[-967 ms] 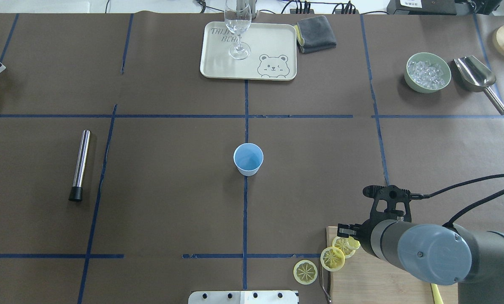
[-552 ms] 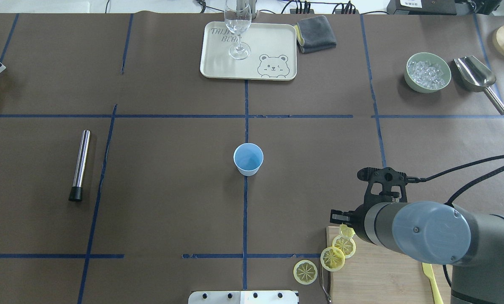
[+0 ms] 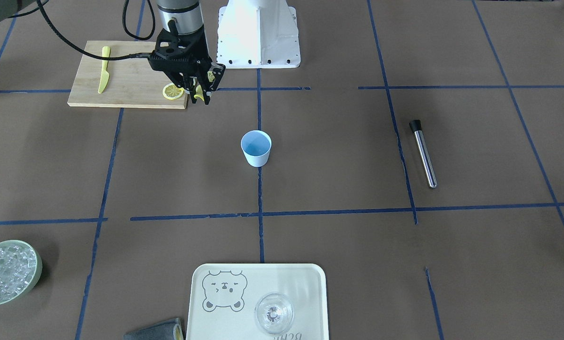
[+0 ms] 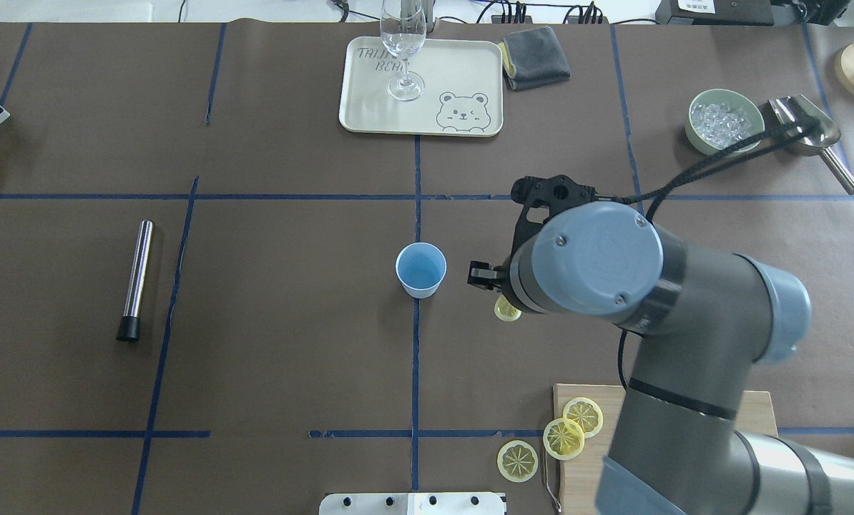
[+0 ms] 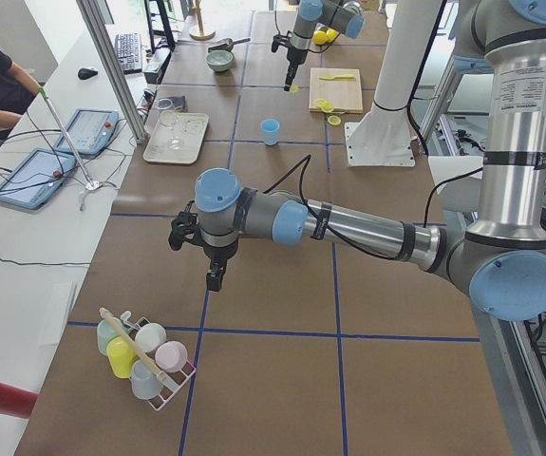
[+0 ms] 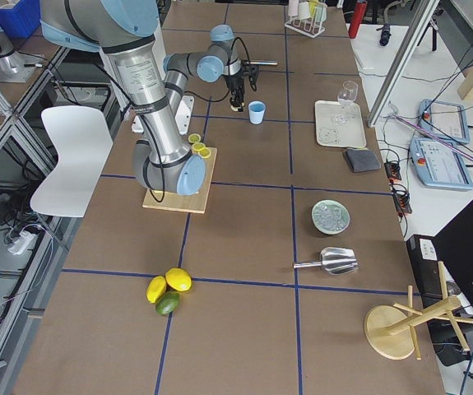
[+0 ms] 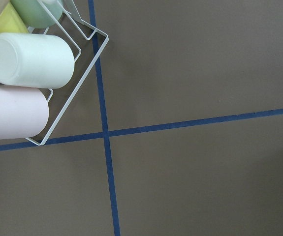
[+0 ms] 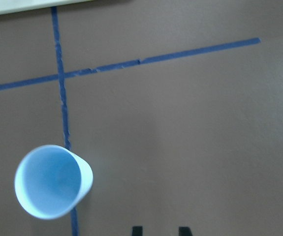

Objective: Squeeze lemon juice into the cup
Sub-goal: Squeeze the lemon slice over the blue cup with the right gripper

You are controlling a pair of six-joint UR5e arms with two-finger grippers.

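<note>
The pale blue cup (image 4: 420,270) stands upright at the table's middle; it also shows in the front view (image 3: 256,148) and the right wrist view (image 8: 52,181). My right gripper (image 4: 500,300) is shut on a yellow lemon slice (image 4: 506,310) and holds it above the table, right of the cup and apart from it. The front view shows the gripper (image 3: 199,93) pinching the slice (image 3: 197,97). Three more slices (image 4: 563,438) lie at the cutting board's (image 4: 756,409) left end. My left gripper (image 5: 214,278) hangs far to the left; it is empty, but I cannot tell whether it is open or closed.
A tray (image 4: 463,64) with a clear glass (image 4: 402,50) stands at the back. An ice bowl (image 4: 724,121) and scoop (image 4: 802,125) are back right. A metal tube (image 4: 135,279) lies left. A yellow knife (image 3: 103,68) lies on the board. A cup rack (image 7: 33,69) sits under my left wrist.
My right gripper has lifted one lemon slice off the cutting board and carried it up and to the left, close to the cup. The cup has not moved.
</note>
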